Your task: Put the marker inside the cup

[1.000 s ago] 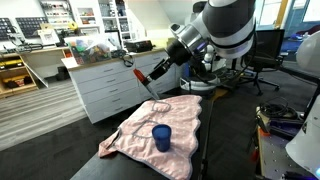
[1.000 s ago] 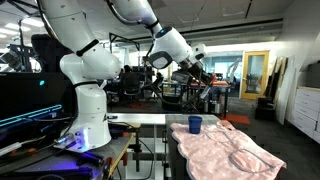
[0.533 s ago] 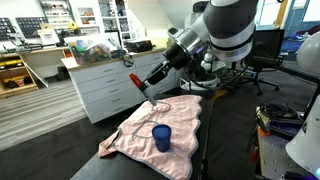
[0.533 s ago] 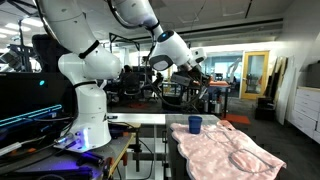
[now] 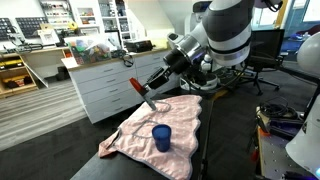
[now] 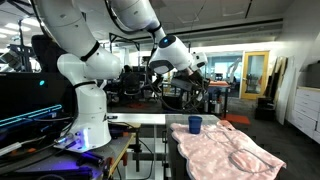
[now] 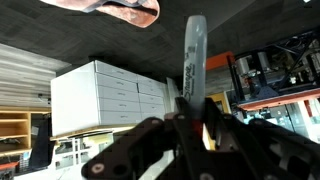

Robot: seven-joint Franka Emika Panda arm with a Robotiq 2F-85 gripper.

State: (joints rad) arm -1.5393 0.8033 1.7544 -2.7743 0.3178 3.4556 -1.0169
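Note:
My gripper [image 5: 148,96] is shut on the red-orange marker [image 5: 136,83], which sticks up and out from the jaws above the far edge of the pink cloth [image 5: 180,112]. The small blue cup [image 5: 161,137] stands upright on the cloth, nearer the camera and lower than the gripper, apart from it. In the wrist view the marker [image 7: 193,60] runs straight out between the jaws [image 7: 196,125]; the cup is out of view there. The cup [image 6: 194,125] also shows on the table in an exterior view, where the gripper [image 6: 203,76] hangs above it.
The pink cloth [image 6: 232,152] covers most of the dark table [image 5: 215,135]. White drawer cabinets [image 5: 105,85] stand beyond the table, also seen in the wrist view [image 7: 100,95]. My white robot arm [image 6: 85,90] stands beside the table. Office chairs [image 5: 262,55] are behind.
My gripper has moved slightly down and toward the cloth with the marker still in it. The cup and cloth have not moved.

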